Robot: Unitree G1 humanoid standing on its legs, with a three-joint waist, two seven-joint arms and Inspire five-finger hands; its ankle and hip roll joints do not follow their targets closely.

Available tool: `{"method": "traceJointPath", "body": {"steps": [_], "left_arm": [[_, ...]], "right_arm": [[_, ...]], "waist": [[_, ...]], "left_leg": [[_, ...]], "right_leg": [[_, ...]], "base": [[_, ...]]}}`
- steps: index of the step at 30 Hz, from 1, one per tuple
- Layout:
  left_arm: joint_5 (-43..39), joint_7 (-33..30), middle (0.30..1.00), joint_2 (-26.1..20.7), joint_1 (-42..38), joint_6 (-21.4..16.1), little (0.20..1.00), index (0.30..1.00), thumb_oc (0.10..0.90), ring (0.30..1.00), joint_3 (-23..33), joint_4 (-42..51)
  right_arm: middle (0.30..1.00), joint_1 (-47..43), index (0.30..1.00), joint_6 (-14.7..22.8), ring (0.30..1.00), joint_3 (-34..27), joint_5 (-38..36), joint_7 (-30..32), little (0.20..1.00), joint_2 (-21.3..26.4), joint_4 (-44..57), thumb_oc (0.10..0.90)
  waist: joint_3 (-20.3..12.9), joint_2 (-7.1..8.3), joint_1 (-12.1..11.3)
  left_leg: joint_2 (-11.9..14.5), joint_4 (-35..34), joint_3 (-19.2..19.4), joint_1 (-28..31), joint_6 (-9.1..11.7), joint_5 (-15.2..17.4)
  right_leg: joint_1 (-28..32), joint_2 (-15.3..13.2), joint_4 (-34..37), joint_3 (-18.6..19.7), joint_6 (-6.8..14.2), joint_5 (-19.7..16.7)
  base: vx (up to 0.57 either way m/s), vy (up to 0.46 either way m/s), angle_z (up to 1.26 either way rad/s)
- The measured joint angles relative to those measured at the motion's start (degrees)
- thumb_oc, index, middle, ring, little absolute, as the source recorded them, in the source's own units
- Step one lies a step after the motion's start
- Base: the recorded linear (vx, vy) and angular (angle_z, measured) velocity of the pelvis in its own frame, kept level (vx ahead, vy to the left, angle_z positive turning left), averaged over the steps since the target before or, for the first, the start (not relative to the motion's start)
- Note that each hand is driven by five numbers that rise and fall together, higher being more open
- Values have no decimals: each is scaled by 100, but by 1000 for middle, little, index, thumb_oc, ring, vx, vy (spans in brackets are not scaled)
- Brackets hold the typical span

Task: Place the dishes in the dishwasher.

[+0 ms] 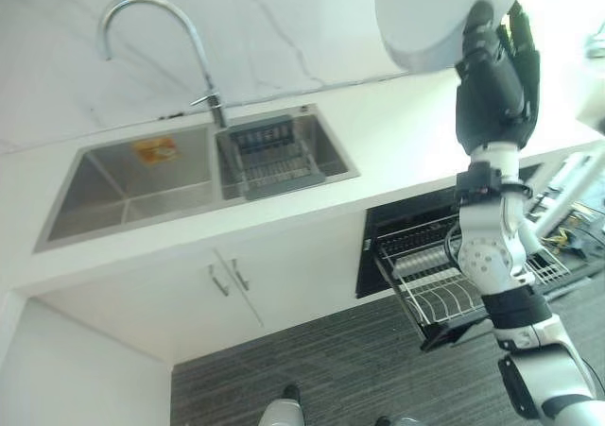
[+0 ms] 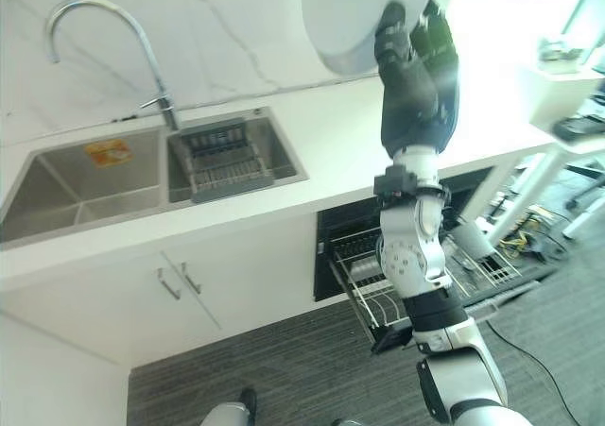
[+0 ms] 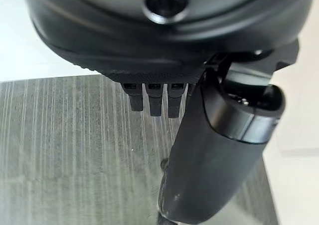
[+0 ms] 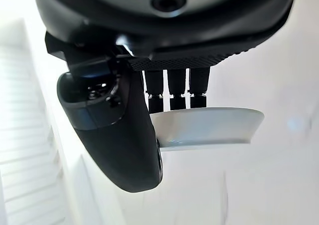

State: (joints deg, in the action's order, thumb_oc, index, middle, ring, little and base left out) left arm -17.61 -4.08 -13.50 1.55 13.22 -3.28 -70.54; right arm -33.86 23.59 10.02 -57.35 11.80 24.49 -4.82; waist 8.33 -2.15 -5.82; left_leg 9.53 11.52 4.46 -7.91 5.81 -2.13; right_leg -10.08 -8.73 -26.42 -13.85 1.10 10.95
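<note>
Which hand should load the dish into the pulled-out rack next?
Right. The right hand already pinches the white dish, raised above the counter, and the open dishwasher rack lies below that arm. The left hand holds nothing, over the floor.

Right arm is reaching upward, its right hand (image 1: 496, 76) pinching a white dish (image 1: 430, 15) between thumb and fingers (image 4: 172, 88). Left hand (image 3: 219, 150) is hanging with fingers relaxed, holding nothing.
</note>
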Motion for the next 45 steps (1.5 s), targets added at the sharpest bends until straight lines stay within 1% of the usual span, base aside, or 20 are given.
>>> {"method": "traceJointPath", "body": {"steps": [1, 2, 5, 6, 8, 10, 13, 15, 16, 18, 20, 23, 28, 32, 35, 37, 40, 41, 44, 45], "left_arm": [[0, -2, 900, 51, 3, -28, 900, 900, 800, 900, 1, -11], [8, -52, 900, 61, -13, -57, 900, 900, 800, 900, -74, -33], [51, -55, 900, 23, 42, -83, 900, 900, 800, 900, -266, -148], [107, -63, 900, 17, 16, -78, 900, 900, 800, 900, -361, -183], [110, -155, 900, 12, 19, -41, 900, 900, 800, 900, -527, -195], [110, -190, 900, 16, 30, 14, 900, 900, 800, 900, -552, -195], [112, -233, 900, 23, 57, 63, 900, 900, 800, 900, -554, -194], [144, -274, 900, 30, 59, 63, 900, 900, 800, 900, -554, -187], [242, -277, 900, 30, 58, 63, 900, 900, 800, 900, -556, -165], [285, -276, 900, 6, 117, 54, 900, 900, 800, 900, -548, -78], [364, -270, 900, -7, 149, 37, 900, 900, 800, 900, -552, -71], [483, -262, 900, -27, 173, 42, 900, 900, 800, 900, -578, -65], [494, -218, 900, -85, 182, 79, 900, 900, 800, 900, -625, 33], [494, -161, 900, -103, 147, 178, 900, 900, 800, 900, -611, 93], [492, -136, 900, -95, 119, 184, 900, 900, 800, 900, -611, 171], [493, -136, 900, -95, 54, 280, 900, 900, 800, 900, -639, 296], [486, -118, 900, -92, -88, 345, 900, 900, 800, 900, -678, 329], [483, -112, 900, -92, -204, 423, 900, 900, 800, 900, -714, 328], [474, -42, 900, -87, -398, 494, 900, 900, 800, 900, -733, 354], [475, -25, 900, -87, -437, 520, 900, 900, 800, 900, -734, 351]], "right_arm": [[300, 83, 300, 0, 300, -7, -62, 7, 300, -4, -1, 400], [300, 204, 300, -23, 300, -26, -140, 12, 300, 0, 40, 400], [300, 715, 300, -46, 300, -97, -149, 55, 300, 53, 461, 400], [300, 810, 300, -32, 300, -283, -210, 97, 300, 62, 488, 400], [300, 1011, 300, -28, 300, -595, -308, 122, 300, 97, 552, 400], [300, 1234, 300, -32, 300, -826, -422, 126, 300, 105, 644, 400], [300, 1648, 300, -83, 300, -1001, -500, 126, 300, 104, 640, 400], [300, 1919, 300, -250, 300, -997, -496, 124, 300, 99, 639, 400], [300, 2070, 300, -321, 300, -988, -441, 123, 300, 99, 632, 400], [300, 2376, 300, -486, 300, -959, -175, 108, 300, 98, 631, 400], [300, 2717, 300, -640, 300, -973, -47, 21, 300, 99, 618, 400], [300, 2859, 300, -894, 300, -974, 115, -109, 300, 95, 312, 400], [300, 2876, 300, -1175, 300, -963, 328, -252, 300, 91, -79, 400], [300, 2822, 300, -1250, 300, -950, 413, -458, 300, 24, -616, 400], [300, 2799, 300, -1369, 300, -915, 560, -469, 300, -8, -845, 400], [300, 2758, 300, -1416, 300, -824, 570, -477, 300, -7, -1057, 400], [300, 2383, 300, -1427, 300, -790, 729, -478, 300, 16, -1546, 400], [300, 2220, 300, -1429, 300, -790, 787, -441, 300, 76, -1715, 400], [300, 1686, 300, -1429, 300, -783, 814, -362, 300, 109, -1871, 400], [300, 1460, 300, -1430, 300, -738, 904, -351, 300, 109, -2071, 400]], "waist": [[-6, -10, 69], [-9, -11, 266], [-26, -54, 535], [-41, -64, 663], [-50, -68, 806], [-50, -71, 832], [-47, -66, 903], [-42, -58, 899], [-17, -16, 915], [-15, 18, 895], [-25, 52, 959], [-23, 117, 1045], [-7, 161, 986], [6, 158, 839], [148, 147, 754], [239, 115, 700], [383, 48, 582], [420, 13, 553], [583, -72, 386], [594, -73, 365]], "left_leg": [[51, 20, 90, 15, 2, 11], [105, 38, 187, 36, 51, 23], [218, 19, 538, 209, 65, 118], [239, 28, 603, 269, 54, 133], [256, 8, 662, 350, 55, 129], [284, -72, 794, 419, 58, 128], [316, -90, 884, 488, 64, 129], [320, -97, 917, 499, 65, 130], [315, -101, 923, 500, 68, 132], [298, -104, 943, 492, 103, 157], [261, -109, 941, 504, 106, 174], [239, -99, 952, 517, 52, 175], [237, -91, 943, 511, 44, 180], [229, -90, 927, 485, 45, 186], [219, -78, 902, 463, 70, 208], [210, -60, 798, 371, 58, 200], [196, -39, 705, 266, 16, 170], [185, -8, 605, 194, 10, 162], [135, 16, 425, 77, -4, 132], [123, 21, 397, 55, -5, 132]], "right_leg": [[-57, 31, 2, 63, -16, -37], [-125, 59, 28, 92, -5, -59], [-144, 85, 84, 212, 15, -180], [-155, 113, 99, 266, -5, -207], [-153, 158, 99, 347, 26, -229], [-165, 201, 95, 456, -8, -213], [-171, 246, 94, 532, 29, -241], [-181, 252, 93, 556, 0, -223], [-200, 252, 94, 583, -1, -222], [-237, 248, 95, 627, 1, -223], [-224, 240, 97, 672, 3, -224], [-173, 238, 132, 713, 38, -245], [-165, 236, 140, 710, 39, -246], [-170, 223, 144, 694, 38, -245], [-160, 201, 162, 658, 41, -247], [-157, 186, 198, 569, 50, -255], [-152, 159, 204, 477, 81, -278], [-155, 137, 215, 383, 95, -287], [-145, 76, 225, 215, 70, -299], [-145, 61, 226, 191, 64, -303]], "base": [[-64, -45, -82], [-57, -41, -57], [-33, -30, -81], [-33, -41, -41], [-20, -35, -22], [-8, -24, -28], [2, -21, -19], [35, -8, -8], [47, 11, -4], [63, 18, -4], [70, 20, 0], [83, -3, -1], [18, -7, 0], [44, 16, 3], [35, 13, 7], [9, 1, 19], [1, -5, 21], [6, -3, 34], [17, 9, 32], [28, 19, 23]]}}
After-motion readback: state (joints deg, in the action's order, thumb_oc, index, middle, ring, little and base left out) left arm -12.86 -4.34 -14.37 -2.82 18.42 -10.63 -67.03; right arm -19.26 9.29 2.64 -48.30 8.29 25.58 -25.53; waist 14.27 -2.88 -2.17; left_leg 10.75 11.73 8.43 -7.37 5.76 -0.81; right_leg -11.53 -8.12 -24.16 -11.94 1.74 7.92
